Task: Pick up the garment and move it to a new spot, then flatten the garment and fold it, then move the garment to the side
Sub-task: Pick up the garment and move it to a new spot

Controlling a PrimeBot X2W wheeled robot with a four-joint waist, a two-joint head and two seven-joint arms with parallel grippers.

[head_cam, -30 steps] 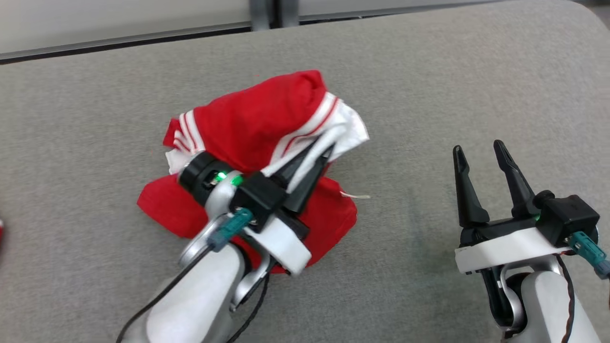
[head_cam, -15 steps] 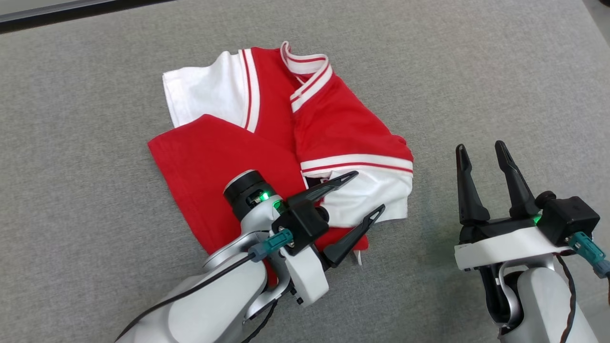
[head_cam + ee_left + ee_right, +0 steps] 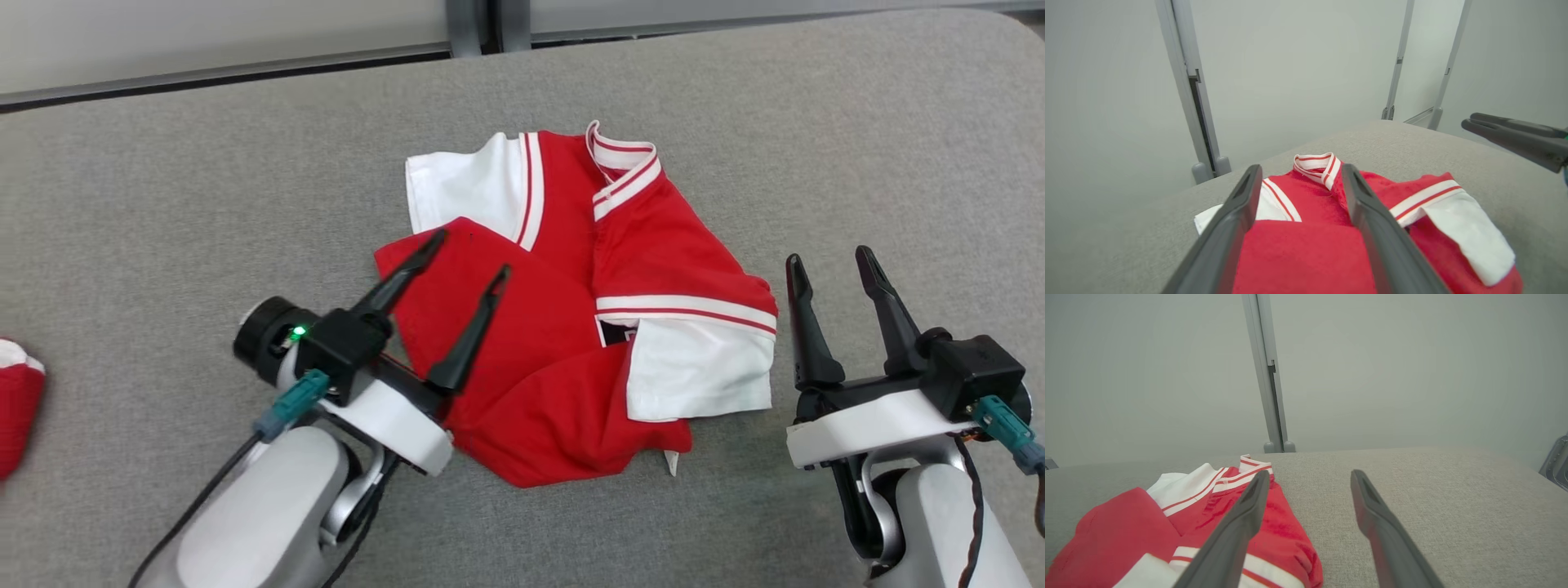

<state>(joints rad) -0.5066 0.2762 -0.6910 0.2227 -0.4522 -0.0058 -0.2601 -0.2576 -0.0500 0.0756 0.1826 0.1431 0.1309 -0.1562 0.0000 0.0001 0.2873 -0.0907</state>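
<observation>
While the red-and-white garment (image 3: 563, 343) lies folded on the table (image 3: 163, 204), left gripper (image 3: 473, 252) hangs spread wide over its left edge, gripping nothing; right gripper (image 3: 829, 255), parted and empty, just beside the white sleeve (image 3: 694, 371). Second red cloth (image 3: 16, 408) far left.

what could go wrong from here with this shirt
The shirt lies doubled over itself beneath the open left gripper; a pinch there may catch several layers and bunch it instead of flattening. The white sleeve near the open right gripper lies folded across the body, so folding now could trap it. Another red cloth lies far left on the table; setting the shirt there might mix them.
</observation>
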